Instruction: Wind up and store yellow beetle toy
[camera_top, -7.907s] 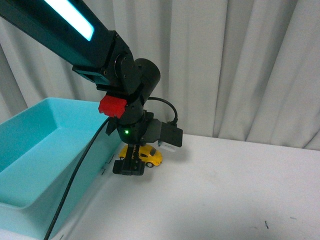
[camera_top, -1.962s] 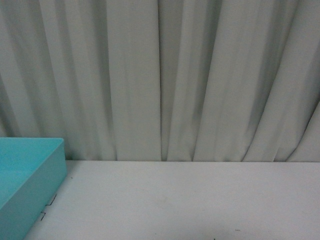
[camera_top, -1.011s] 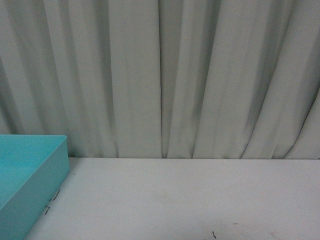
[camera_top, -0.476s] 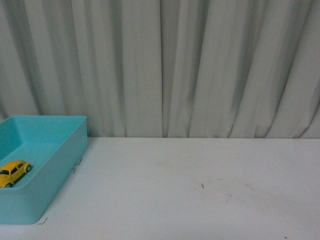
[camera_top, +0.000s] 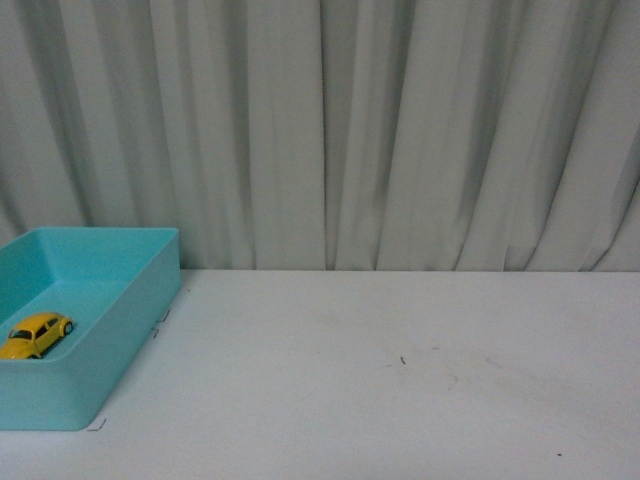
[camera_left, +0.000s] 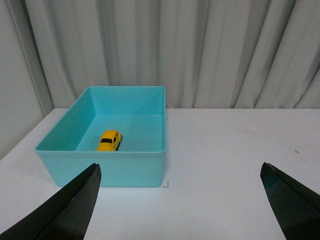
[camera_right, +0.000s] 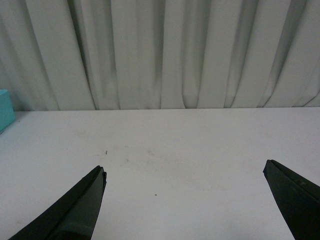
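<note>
The yellow beetle toy lies inside the turquoise bin at the left of the table. It also shows in the left wrist view, on the floor of the bin. My left gripper is open and empty, held back from the bin above the white table. My right gripper is open and empty above bare white table. Neither arm shows in the front view.
White table with a few small dark specks. A pleated grey-white curtain closes off the back. A corner of the turquoise bin shows at the edge of the right wrist view.
The front view has barely moved over the last second, keeping the bin and the yellow toy in view. Earlier the left arm stood over the toy beside the bin; now it is gone.
</note>
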